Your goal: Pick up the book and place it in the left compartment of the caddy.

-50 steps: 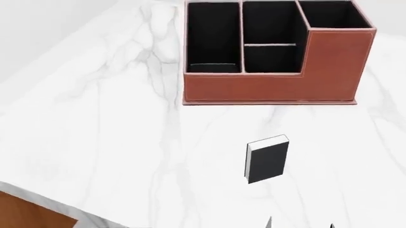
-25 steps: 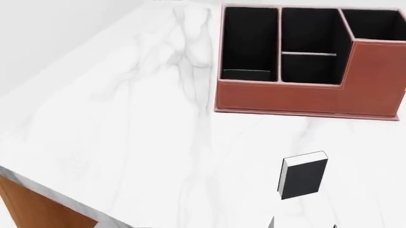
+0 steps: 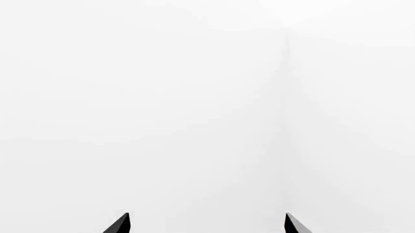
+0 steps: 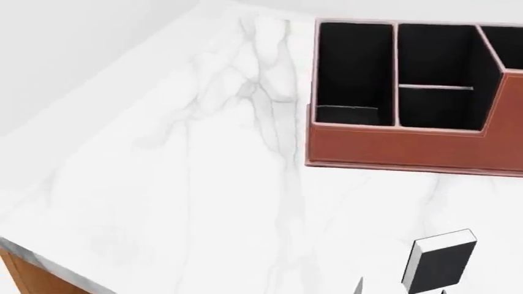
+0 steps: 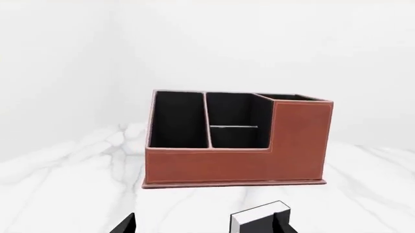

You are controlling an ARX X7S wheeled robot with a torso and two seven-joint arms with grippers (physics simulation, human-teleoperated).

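Observation:
The reddish-brown caddy (image 4: 408, 147) stands on the white marble table, at the upper right of the head view. Its left compartment (image 4: 356, 67) is long, black-lined and open at the top. The small black book (image 4: 441, 263) stands upright in front of the caddy, at the lower right edge. My right gripper (image 5: 204, 225) is open, low over the table; the book (image 5: 256, 219) stands just ahead of it beside one fingertip (image 5: 282, 223), with the caddy (image 5: 233, 165) and left compartment (image 5: 176, 119) beyond. My left gripper (image 3: 207, 224) is open, empty, facing blank white.
The marble table (image 4: 163, 184) stretches left of the caddy. Its near edge (image 4: 49, 269) runs across the lower left corner, with a brown wooden side (image 4: 21, 278) below it. Both right fingertips show at the bottom edge.
The head view has shifted: the caddy and the book have slid right and down in the picture. They have kept their places relative to each other on the table.

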